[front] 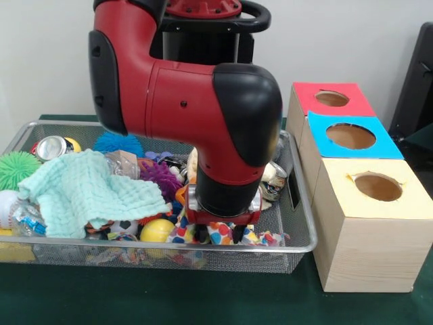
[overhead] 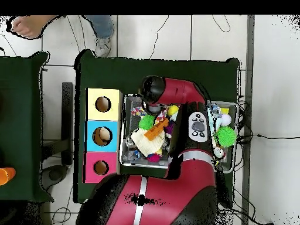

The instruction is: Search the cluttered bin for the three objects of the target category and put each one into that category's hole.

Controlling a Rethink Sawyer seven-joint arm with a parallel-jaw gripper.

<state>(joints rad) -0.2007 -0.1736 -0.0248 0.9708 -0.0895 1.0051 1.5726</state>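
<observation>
Your gripper [front: 223, 232] sits low on a colourful rag [front: 218, 233] at the bin's [front: 298, 247] near right corner; whether it grips, you cannot tell. The yellow hole [front: 378, 186] lies right.

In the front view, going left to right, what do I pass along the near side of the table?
Mint cloth → yellow ball → claw on a colourful rag → bin rim → yellow-faced hole.

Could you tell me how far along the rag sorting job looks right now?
Nothing looks delivered: the yellow hole shows no fabric. In hand: the gripper is down in the wire bin, right over a colourful printed rag; whether it grips it cannot be told. Left: carrying rags to that hole.
</observation>
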